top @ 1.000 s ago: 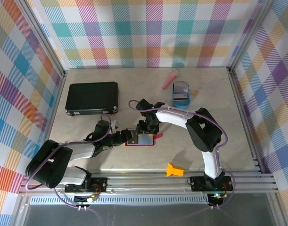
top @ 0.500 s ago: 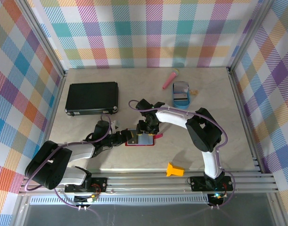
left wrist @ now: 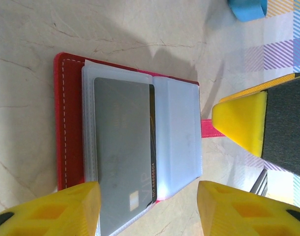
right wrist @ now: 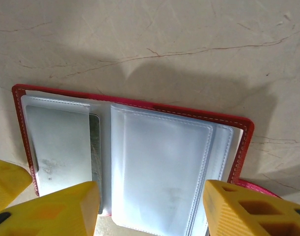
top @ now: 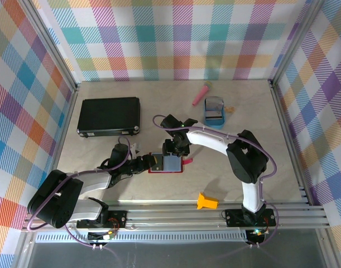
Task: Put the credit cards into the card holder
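The dark-red card holder lies open on the table, clear sleeves up. A grey credit card marked VIP sits in its left sleeve; the right sleeve looks empty. My left gripper is open at the holder's left end, its yellow fingers straddling the near edge. My right gripper hovers open just beyond the holder's far edge, with its fingers either side of the right sleeve. More credit cards stand in the blue tray.
A large black case lies at the back left. A pink tube rests beside the blue tray, which shows again in the left wrist view. An orange block sits near the front edge. The holder's pink tab sticks out on the right.
My right gripper has drawn back a little from the holder towards the far side, and its arm has shifted slightly right. The left arm and the holder have stayed put.
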`<control>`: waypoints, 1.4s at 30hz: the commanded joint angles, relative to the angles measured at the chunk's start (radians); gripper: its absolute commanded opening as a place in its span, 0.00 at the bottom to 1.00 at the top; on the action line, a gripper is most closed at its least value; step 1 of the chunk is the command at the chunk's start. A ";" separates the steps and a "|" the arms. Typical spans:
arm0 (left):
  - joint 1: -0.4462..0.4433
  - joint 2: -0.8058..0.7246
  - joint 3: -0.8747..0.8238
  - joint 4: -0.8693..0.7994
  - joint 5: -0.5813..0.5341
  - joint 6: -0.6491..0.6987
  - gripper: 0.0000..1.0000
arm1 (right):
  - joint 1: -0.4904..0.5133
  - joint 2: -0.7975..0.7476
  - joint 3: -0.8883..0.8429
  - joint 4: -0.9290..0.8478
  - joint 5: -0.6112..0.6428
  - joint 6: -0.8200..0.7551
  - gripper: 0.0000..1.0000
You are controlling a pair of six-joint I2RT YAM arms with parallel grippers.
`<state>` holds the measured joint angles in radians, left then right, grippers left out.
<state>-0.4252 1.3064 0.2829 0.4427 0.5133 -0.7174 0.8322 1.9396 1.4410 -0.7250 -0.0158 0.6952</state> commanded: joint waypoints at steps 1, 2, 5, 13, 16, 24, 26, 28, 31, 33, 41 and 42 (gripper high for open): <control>-0.009 -0.022 -0.014 -0.013 -0.013 0.002 0.54 | 0.007 0.042 0.035 -0.014 -0.025 0.006 0.58; -0.009 -0.023 -0.016 -0.013 -0.014 0.002 0.53 | 0.007 0.050 0.040 -0.016 -0.025 0.004 0.58; -0.009 -0.027 -0.019 -0.019 -0.018 0.006 0.52 | 0.008 0.072 0.047 -0.016 -0.032 0.004 0.58; -0.009 -0.009 -0.018 -0.015 -0.013 0.010 0.52 | 0.007 0.110 0.056 -0.024 -0.039 0.010 0.59; -0.009 0.003 -0.017 -0.008 -0.007 0.013 0.52 | 0.008 0.121 0.054 -0.015 -0.060 0.016 0.59; -0.009 0.025 -0.014 0.009 -0.001 0.012 0.52 | 0.007 0.122 0.027 0.061 -0.162 0.049 0.57; -0.009 0.028 -0.011 0.010 0.000 0.012 0.52 | 0.007 0.121 0.029 0.077 -0.184 0.059 0.56; -0.009 0.023 -0.011 0.006 -0.001 0.011 0.52 | 0.007 0.115 0.029 0.092 -0.202 0.069 0.56; -0.009 0.005 -0.008 -0.013 -0.010 0.016 0.52 | 0.008 0.101 0.024 0.113 -0.219 0.083 0.55; -0.007 -0.015 -0.008 -0.033 -0.023 0.018 0.52 | 0.007 0.091 0.025 0.123 -0.227 0.095 0.54; 0.009 -0.077 -0.001 -0.113 -0.038 0.032 0.52 | 0.007 0.065 0.012 0.176 -0.286 0.140 0.53; 0.012 -0.082 -0.002 -0.119 -0.039 0.032 0.51 | 0.008 0.064 0.010 0.181 -0.291 0.143 0.53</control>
<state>-0.4225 1.2476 0.2764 0.3668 0.4839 -0.7086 0.8330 2.0396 1.4670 -0.5739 -0.2615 0.8051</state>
